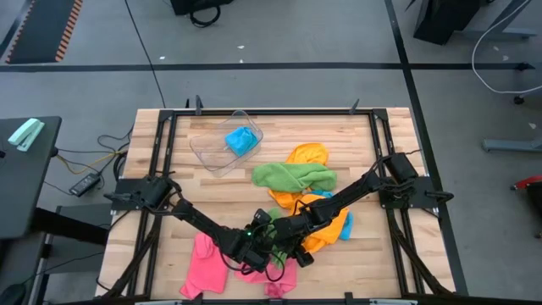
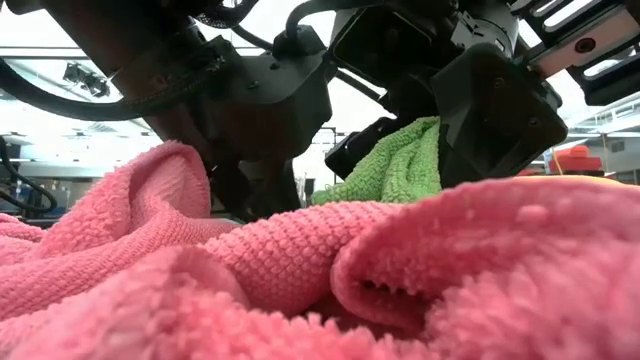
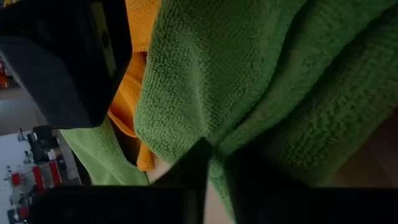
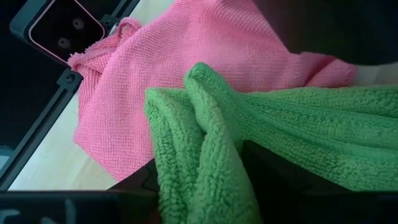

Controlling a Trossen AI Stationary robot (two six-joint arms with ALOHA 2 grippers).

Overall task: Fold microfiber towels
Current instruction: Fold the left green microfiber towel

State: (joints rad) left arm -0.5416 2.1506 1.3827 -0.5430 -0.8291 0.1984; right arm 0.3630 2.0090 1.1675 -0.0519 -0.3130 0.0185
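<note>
A green towel [image 4: 205, 124] hangs bunched between my two grippers near the table's front middle, above a crumpled pink towel [image 1: 207, 263]; the low view shows it [image 2: 400, 160] between the two dark hands. My left gripper [image 3: 214, 180] is shut on it, and my right gripper [image 4: 205, 186] is part open around it. Only a scrap of it [image 1: 257, 220] shows from above, the arms hiding the rest. A second green towel [image 1: 292, 176] lies on orange towels [image 1: 326, 224] at mid-table. My left gripper pinches a fold of the green towel [image 3: 214, 152] between its two fingers, slanting down from the table's left. The cloth spreads away beyond the fingers in soft folds. My right gripper has a thick gathered fold of the same towel [image 4: 199, 168] between its part-open fingers, several layers bunched, slanting down from the table's right. The rest of the cloth trails off to one side, slack.
A clear plastic tub [image 1: 212, 152] with a sky blue towel [image 1: 241, 140] stands at the back left. The black frame rails [image 1: 161, 152] run along the table's sides. The pink towel fills the foreground of the low view [image 2: 300, 270].
</note>
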